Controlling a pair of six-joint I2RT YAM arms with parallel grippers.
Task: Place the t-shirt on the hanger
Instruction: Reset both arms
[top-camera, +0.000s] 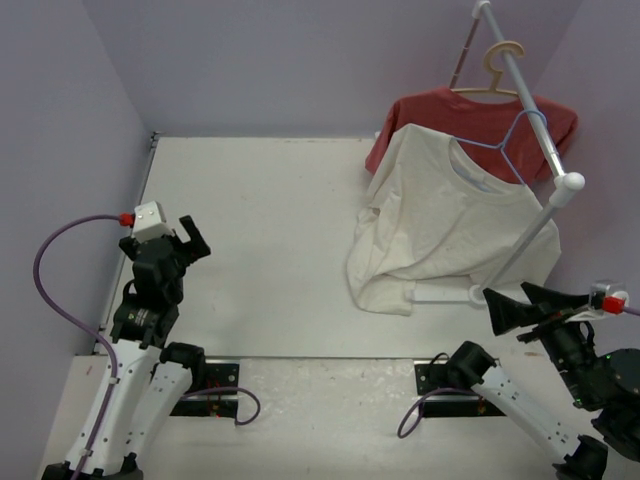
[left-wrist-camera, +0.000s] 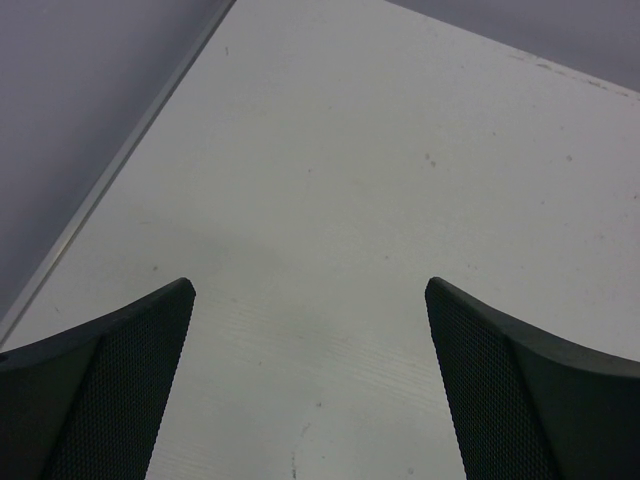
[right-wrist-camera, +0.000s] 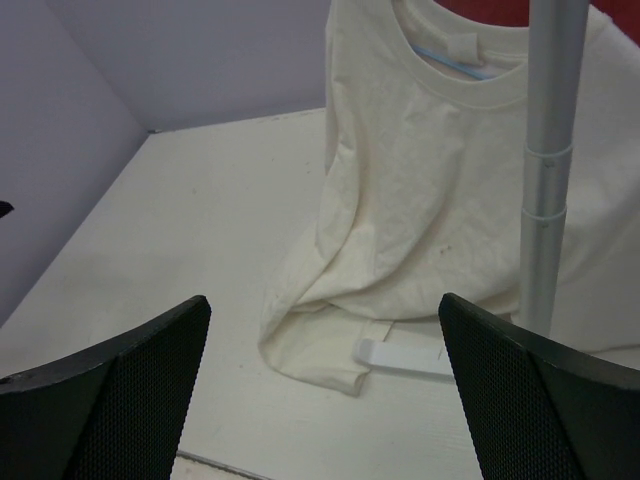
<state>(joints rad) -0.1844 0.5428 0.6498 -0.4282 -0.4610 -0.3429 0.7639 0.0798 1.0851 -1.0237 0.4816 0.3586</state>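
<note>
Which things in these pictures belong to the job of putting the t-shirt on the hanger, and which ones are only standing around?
Belong to the job:
- cream t-shirt, hanging with its hem resting on the table
- light-blue wire hanger, inside its collar

Only standing around:
- red t-shirt, behind the cream one
- beige hanger, carrying the red t-shirt
- rack pole

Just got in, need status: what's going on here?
Nothing is being handled. The cream-white cotton t-shirt hangs on the thin light-blue wire hanger, hooked over the slanted silver rack pole, its lower edge bunched on the white table. A red t-shirt on a beige hanger hangs behind it. Left tool and right tool are both open, empty and clear of the clothes.
</note>
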